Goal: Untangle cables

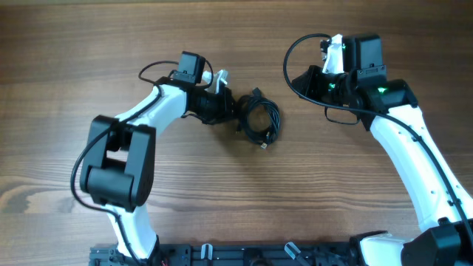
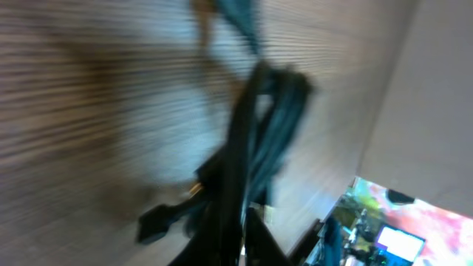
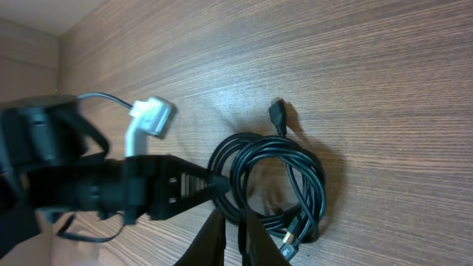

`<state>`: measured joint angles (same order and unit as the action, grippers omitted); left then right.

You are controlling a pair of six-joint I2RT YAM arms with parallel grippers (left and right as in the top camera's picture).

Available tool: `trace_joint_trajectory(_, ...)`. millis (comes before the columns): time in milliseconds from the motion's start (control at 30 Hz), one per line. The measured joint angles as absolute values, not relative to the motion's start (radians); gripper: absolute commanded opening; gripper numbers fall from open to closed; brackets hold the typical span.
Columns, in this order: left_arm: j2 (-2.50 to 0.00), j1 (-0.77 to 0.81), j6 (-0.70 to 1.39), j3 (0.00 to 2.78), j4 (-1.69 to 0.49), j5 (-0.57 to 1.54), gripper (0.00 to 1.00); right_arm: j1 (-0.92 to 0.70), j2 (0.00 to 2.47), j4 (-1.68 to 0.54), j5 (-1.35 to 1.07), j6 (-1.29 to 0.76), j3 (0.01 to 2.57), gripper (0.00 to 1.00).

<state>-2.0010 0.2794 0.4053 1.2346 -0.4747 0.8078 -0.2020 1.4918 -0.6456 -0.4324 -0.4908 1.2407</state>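
1. A wood-grain desk (image 1: pixel 222 29) seen from above; the cables (image 1: pixel 259 118), thin and black, lie on it as one loose coil near the middle, with strands crossing over one another.
2. Left of the coil, the left gripper (image 1: pixel 235 112) reaches in and hovers just above it; its jaws taper to a point over the coil's left rim and are nearly shut, holding no strand; its own camera view is badly blurred, showing only dark strands running down beneath the jaws.
3. Right of the coil and apart from it sits the right gripper (image 3: pixel 235 240); its jaws are pressed almost together with nothing between them.
4. A small plug (image 3: pixel 278 114) pokes out from the coil's far edge; a second plug with a metal tip (image 3: pixel 292 236) lies at the coil's near edge, toward the arm bases.
5. A white connector (image 3: pixel 151 114) with a thin wire stands on the left arm, left of the coil, just behind the jaws; the arm's dark body hides part of the coil's left rim from above.
6. Thicker black wires (image 1: pixel 295 70) loop off the right arm, right of the coil and apart from it.
7. A dark rail (image 1: pixel 222 255) runs along the desk edge, well apart from the coil on its near side.
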Motion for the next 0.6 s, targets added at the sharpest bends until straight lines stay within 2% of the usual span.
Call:
trace_joint_trajectory(100,-2.031,0.280,0.430,1.233,-0.496,0.737,0.39,-0.202,1.492,-0.648,-0.431,-0.486,1.241,0.19)
trace_joint_trajectory(267,-2.035,0.280,0.448,1.231,-0.496,0.628,0.41,-0.202,1.492,-0.648,-0.425,-0.484,1.241,0.22)
trace_joint_trajectory(600,-2.016,0.309,0.427,1.237,-0.459,0.529,0.54,-0.202,1.492,-0.648,-0.424,-0.484,1.241,0.23)
